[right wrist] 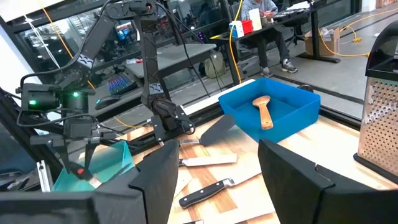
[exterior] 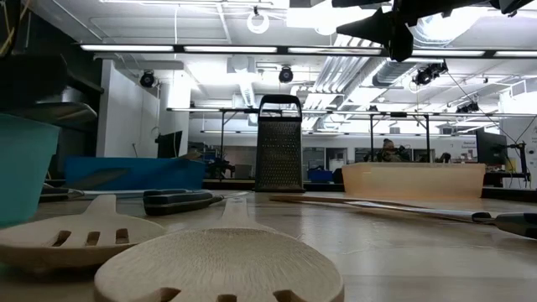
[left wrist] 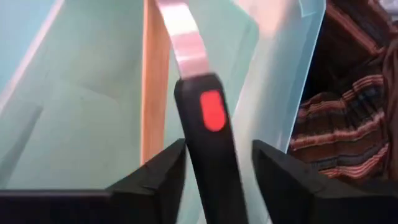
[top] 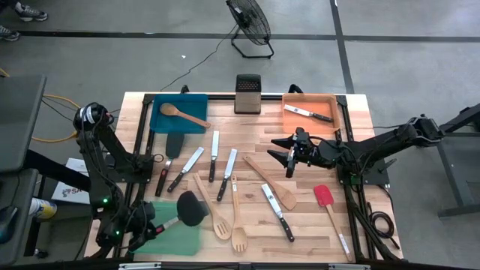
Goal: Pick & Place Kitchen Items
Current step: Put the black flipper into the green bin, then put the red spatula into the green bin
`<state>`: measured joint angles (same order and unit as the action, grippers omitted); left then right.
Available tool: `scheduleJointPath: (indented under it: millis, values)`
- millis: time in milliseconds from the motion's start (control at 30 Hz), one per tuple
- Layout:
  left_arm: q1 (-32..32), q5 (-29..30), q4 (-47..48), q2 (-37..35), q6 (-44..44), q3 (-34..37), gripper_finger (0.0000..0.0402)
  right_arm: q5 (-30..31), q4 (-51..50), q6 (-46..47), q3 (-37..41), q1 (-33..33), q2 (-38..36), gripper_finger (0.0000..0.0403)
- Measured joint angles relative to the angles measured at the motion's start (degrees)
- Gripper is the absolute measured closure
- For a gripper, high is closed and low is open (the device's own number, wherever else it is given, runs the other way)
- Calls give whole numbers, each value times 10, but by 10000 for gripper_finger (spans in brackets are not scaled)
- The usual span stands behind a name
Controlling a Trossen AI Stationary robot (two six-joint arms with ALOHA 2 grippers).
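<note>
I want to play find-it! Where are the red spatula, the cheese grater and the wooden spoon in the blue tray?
red spatula (top: 323, 196): high view, its red blade.
grater (exterior: 278, 144): low view, its front face.
wooden spoon (top: 170, 110): high view, its bowl.

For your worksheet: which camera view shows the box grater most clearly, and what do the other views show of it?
The low view: the box grater stands upright, seen head-on with handle and perforated face. The high view shows only its top, between the blue tray and orange tray. The right wrist view catches one edge; the left wrist view misses it.
</note>
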<state>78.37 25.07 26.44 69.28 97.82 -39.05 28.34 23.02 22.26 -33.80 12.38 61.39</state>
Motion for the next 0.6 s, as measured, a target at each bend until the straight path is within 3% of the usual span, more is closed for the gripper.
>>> scheduleJointPath:
  millis: [233, 433, 600]
  values:
    - [0, 19, 6, 0, 2, 0, 129, 0, 0, 0, 0, 0, 0, 190]
    - [-22, 56, 27, -6, -6, 0, 121, 0, 0, 0, 0, 0, 0, 190]
    - [-66, 58, 37, -34, -68, 0, 121, 0, -1, 0, 0, 0, 0, 190]
